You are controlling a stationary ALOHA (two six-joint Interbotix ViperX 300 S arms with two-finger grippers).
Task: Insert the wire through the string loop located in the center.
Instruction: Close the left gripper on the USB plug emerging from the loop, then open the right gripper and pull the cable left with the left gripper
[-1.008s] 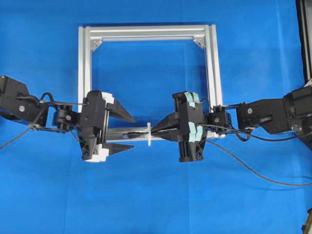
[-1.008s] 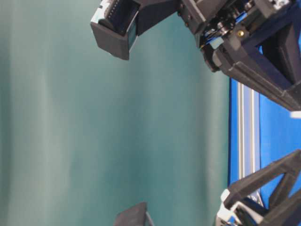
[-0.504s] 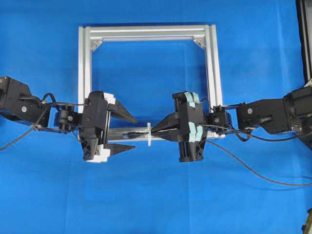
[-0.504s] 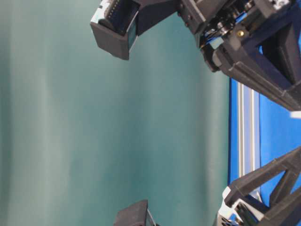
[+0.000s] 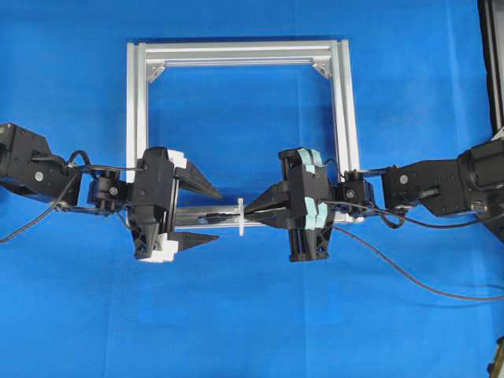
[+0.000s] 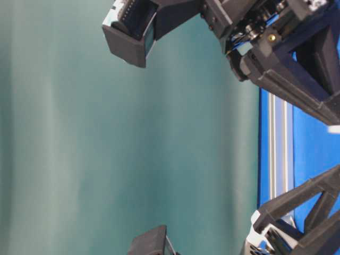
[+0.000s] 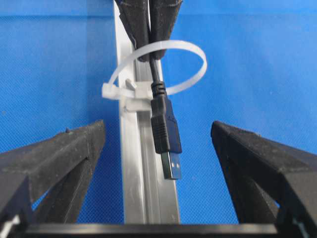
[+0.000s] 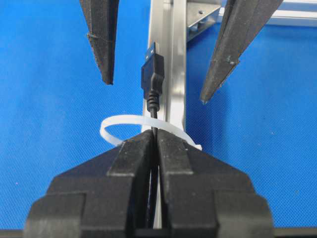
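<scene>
White plastic string loop [image 7: 163,67] stands on the near bar of the aluminium frame [image 5: 236,53]; the wire [image 7: 163,129] already runs through it, plug end clear on the left side of the loop, cord pinched just right of the loop by the right end effector [image 8: 154,144], clamped tight. Left end effector [image 7: 158,148] waits spread wide, one finger either side of the plug, touching nothing. Judged step: hand-over after threading; next, left fingers must close squarely on the plug before the right lets go.
</scene>
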